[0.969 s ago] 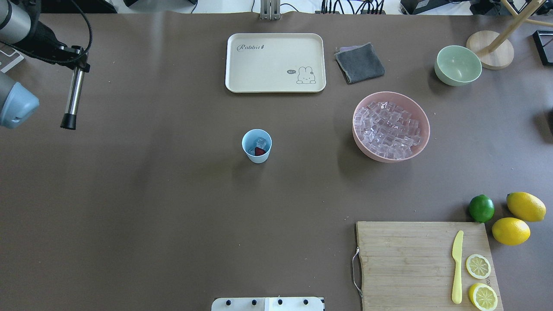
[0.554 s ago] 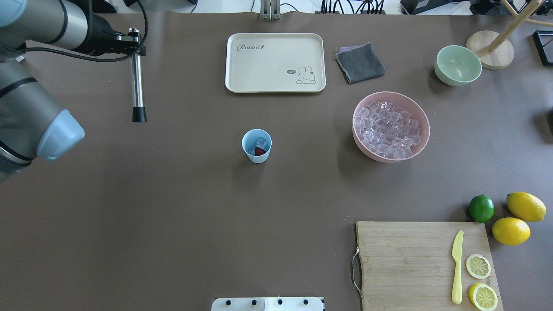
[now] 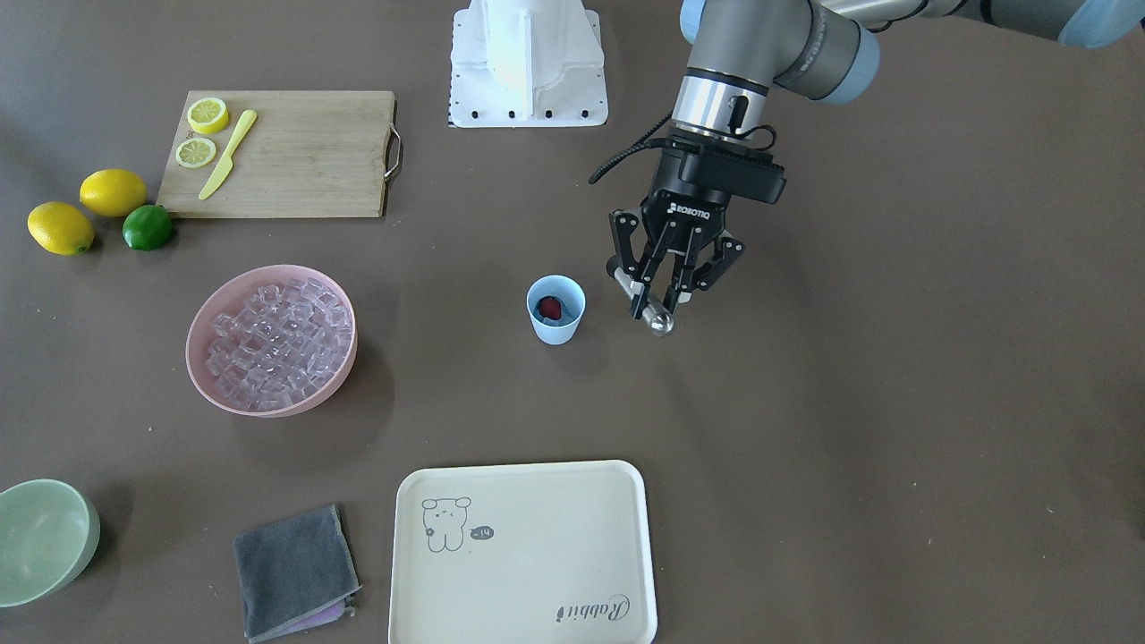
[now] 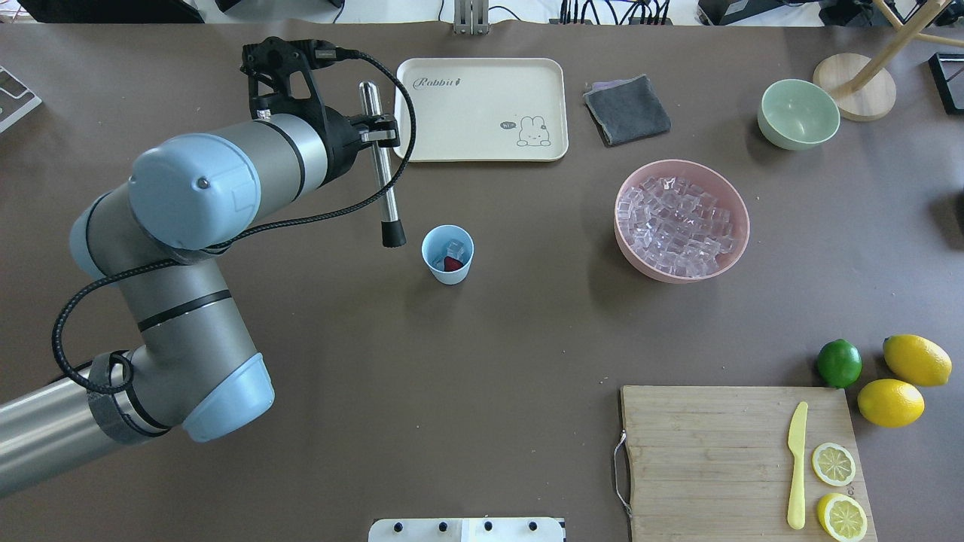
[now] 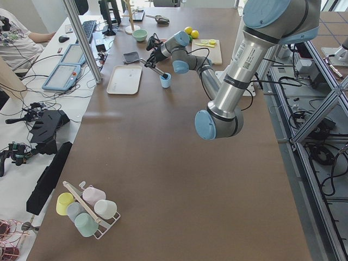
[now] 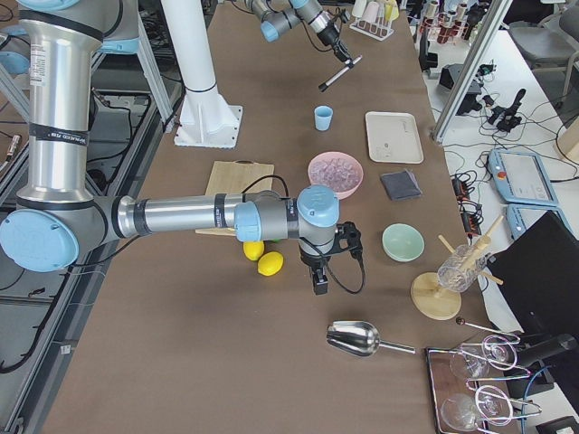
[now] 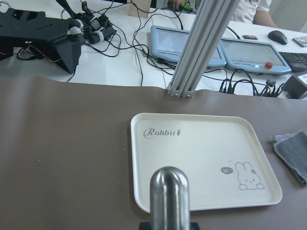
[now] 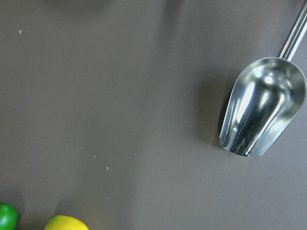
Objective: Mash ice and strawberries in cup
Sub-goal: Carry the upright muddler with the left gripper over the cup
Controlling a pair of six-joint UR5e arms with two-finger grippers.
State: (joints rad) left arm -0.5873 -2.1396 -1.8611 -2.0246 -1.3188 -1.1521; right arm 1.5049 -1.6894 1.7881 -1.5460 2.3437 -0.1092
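The light-blue cup (image 4: 447,256) stands mid-table, holding clear ice (image 4: 455,246) and a red strawberry (image 4: 452,264); it also shows in the front view (image 3: 555,311) with the strawberry (image 3: 550,309) inside. My left gripper (image 4: 376,136) is shut on a steel muddler (image 4: 382,177), whose black tip (image 4: 392,239) hangs just left of the cup's rim, above the table. In the front view the gripper (image 3: 660,300) is beside the cup. My right gripper (image 6: 320,280) shows only in the right side view, over the table near the lemons; I cannot tell whether it is open or closed.
A pink bowl (image 4: 734,245) full of ice cubes stands right of the cup. A cream tray (image 4: 480,109), grey cloth (image 4: 626,110) and green bowl (image 4: 798,113) sit at the back. A cutting board (image 4: 708,459) with knife, lemon slices, lemons and lime is front right. A steel scoop (image 8: 261,112) lies below the right wrist.
My left arm has swung in from the table's left edge towards the middle, carrying the muddler. Its black tip now hangs next to the cup. The cup has not moved.
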